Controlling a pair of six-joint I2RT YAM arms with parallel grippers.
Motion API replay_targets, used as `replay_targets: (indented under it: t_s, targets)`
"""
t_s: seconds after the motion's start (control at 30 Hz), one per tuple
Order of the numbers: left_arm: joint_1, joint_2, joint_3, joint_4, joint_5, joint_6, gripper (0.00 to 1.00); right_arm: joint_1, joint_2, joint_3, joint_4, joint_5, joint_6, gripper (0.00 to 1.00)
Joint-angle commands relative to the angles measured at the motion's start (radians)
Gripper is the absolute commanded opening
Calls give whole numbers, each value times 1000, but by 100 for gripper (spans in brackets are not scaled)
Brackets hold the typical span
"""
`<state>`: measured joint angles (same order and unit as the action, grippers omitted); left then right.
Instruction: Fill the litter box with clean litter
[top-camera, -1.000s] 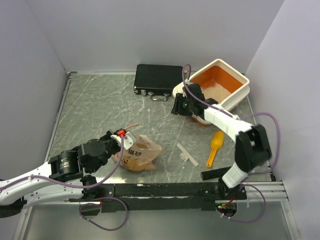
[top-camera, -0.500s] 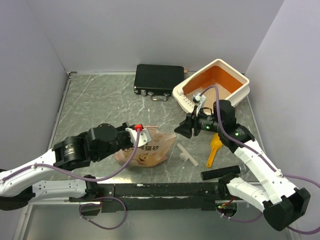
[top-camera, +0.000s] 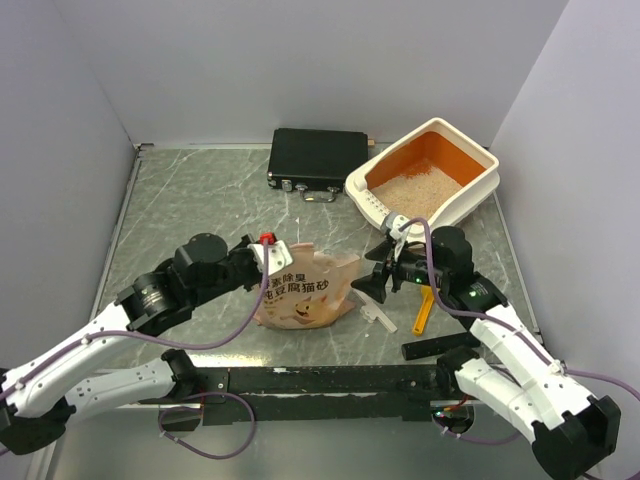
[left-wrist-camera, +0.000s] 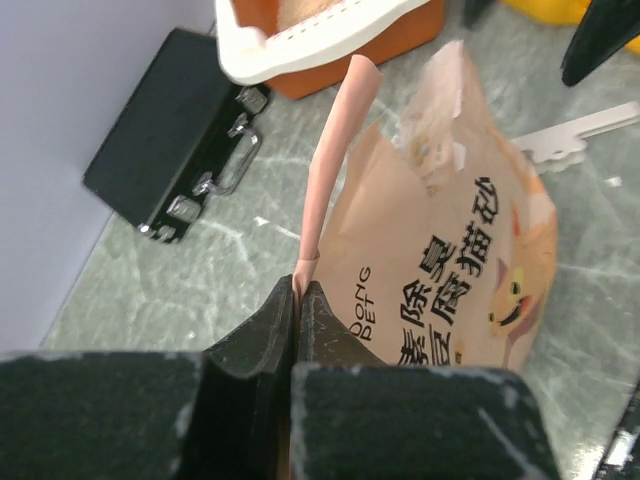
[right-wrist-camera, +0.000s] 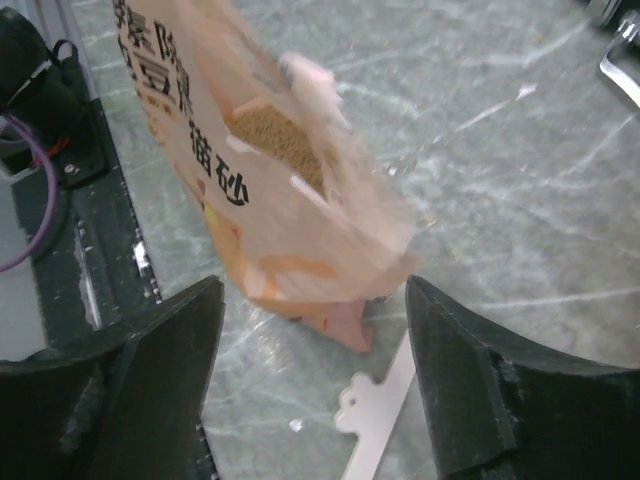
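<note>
While the left gripper (left-wrist-camera: 297, 292) pinches the "DONG BET" bag (left-wrist-camera: 450, 260) — right gripper (right-wrist-camera: 310, 300) gapes.

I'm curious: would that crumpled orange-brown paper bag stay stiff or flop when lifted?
Probably floppy: the crumpled orange-brown paper bag buckles where the left end effector pinches it. It may spill: beige granules show in its open top.

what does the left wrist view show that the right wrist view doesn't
Only left wrist: a corner of the litter box and the left gripper pinching the torn edge of the bag. Only right wrist: litter inside the bag's open mouth, and both fingers of the open right gripper. Both: the bag, the black case and the white plastic strip on the table.
</note>
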<state>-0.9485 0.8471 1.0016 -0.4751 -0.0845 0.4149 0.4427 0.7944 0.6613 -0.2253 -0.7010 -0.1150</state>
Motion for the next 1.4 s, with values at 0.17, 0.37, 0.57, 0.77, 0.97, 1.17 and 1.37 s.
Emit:
replay_targets:
  t_s: [0.17,0.37,0.57,0.77,0.97,1.17,1.37]
  targets:
    - [19,-86,31,9,155,-68,36,1,75,-25,168,-6,-127,92]
    - [20,-247,-46,-20,88,-188,55,-25,121,-12,184,-132,-178,93]
    - [20,-425,-130,-3,-93,-335,67,-73,218,-40,358,-235,-98,91]
    - [20,-389,-130,-60,-153,-527,70,-130,293,-91,607,-356,53,86]
    - [19,-333,-150,-37,-90,-591,75,-148,302,-149,797,-410,213,86]
    - [57,-258,-182,6,-48,-637,75,-150,266,-235,963,-382,321,86]
    - [146,-283,-239,30,-18,-637,77,-151,316,-253,1040,-396,377,86]
